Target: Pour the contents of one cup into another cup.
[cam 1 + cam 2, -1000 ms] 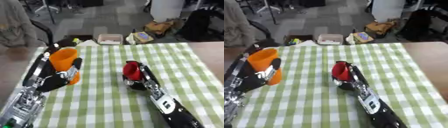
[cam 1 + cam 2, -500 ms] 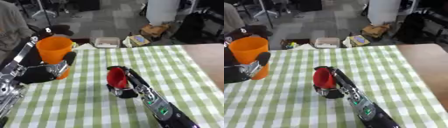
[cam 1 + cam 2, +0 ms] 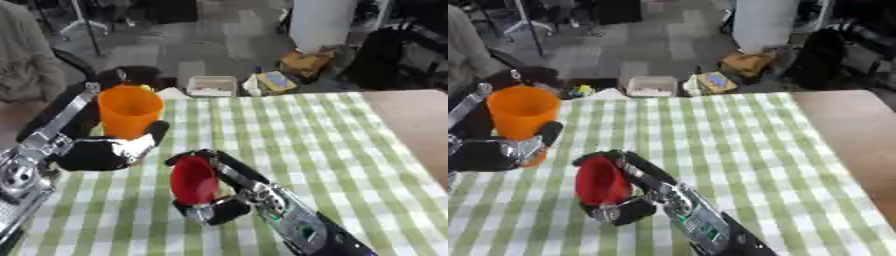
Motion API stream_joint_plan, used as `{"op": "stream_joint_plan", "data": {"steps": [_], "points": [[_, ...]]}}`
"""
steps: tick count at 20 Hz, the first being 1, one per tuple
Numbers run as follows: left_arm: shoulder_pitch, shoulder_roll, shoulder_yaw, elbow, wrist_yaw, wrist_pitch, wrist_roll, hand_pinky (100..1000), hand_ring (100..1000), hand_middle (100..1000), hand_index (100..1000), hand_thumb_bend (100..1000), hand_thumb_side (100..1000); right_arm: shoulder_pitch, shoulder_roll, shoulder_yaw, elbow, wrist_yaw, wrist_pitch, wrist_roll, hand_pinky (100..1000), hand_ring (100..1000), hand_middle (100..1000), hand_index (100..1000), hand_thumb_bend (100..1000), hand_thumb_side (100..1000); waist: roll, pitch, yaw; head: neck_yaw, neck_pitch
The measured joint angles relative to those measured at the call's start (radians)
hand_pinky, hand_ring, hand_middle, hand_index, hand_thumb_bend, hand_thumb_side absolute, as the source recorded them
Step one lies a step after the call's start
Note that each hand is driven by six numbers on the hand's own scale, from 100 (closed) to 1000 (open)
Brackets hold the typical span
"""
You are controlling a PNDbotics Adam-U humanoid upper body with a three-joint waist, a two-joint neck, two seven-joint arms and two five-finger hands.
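— Left eye view, biggest first: what carries everything?

— Table (image 3: 289, 145) under a green-and-white check cloth. Bare brown wood shows along its right edge.

— Arms?

— Right arm (image 3: 293, 227) comes up from the table's near edge, black and silver. Left arm (image 3: 35, 150) runs along the left edge toward the far-left corner.

— Hands, quick.

— Left hand (image 3: 101, 152) is wrapped round the orange cup (image 3: 129, 111), thumb up its right side, fingers curled behind its upper part. Right hand (image 3: 229, 200) is grasping the red cup (image 3: 193, 180): fingers curl over the rim at the top, thumb tucks beneath it.

— Where do the cups sit?

— Orange cup is upright near the far-left corner, mouth up. Its base is off the cloth, the hand holds it up. Red cup is left of the table's middle, closer to the near edge, tipped so its mouth faces the camera. Can't see any contents in either.

— Cups touching?

— No, apart. Red cup is nearer and to the right of the orange one, with the left hand's thumb between them.

— Anything past the table?

— Floor clutter beyond the far edge: a white tray (image 3: 211, 86) and a yellowish box (image 3: 273, 82).
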Motion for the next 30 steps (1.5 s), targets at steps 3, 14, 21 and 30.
{"op": "stream_joint_plan", "data": {"steps": [3, 14, 21, 30], "points": [[-0.002, -0.014, -0.002, 0.032, -0.041, -0.023, 0.011, 345, 413, 726, 864, 100, 171, 0.001, 0.001, 0.001, -0.010, -0.062, 0.030, 0.089, 465, 588, 289, 849, 100, 100, 0.000, 0.000, -0.001, 0.000, 0.000], [-0.017, -0.034, 0.004, 0.040, -0.203, -0.095, 0.027, 306, 380, 686, 872, 111, 100, 0.026, 0.035, 0.016, 0.054, -0.117, 0.058, 0.176, 467, 595, 292, 851, 100, 100, 0.003, 0.000, 0.001, -0.006, -0.002], [-0.019, -0.005, -0.004, -0.038, -0.384, -0.197, -0.017, 299, 369, 645, 878, 163, 100, 0.028, 0.035, 0.016, 0.078, -0.126, 0.059, 0.180, 468, 595, 293, 851, 100, 100, 0.006, 0.000, 0.007, -0.007, -0.002], [-0.005, 0.011, -0.026, -0.051, -0.499, -0.270, -0.036, 298, 367, 640, 874, 160, 100, 0.028, 0.035, 0.016, 0.078, -0.135, 0.062, 0.180, 468, 596, 294, 851, 100, 100, 0.008, 0.000, 0.008, -0.007, -0.009]]}}
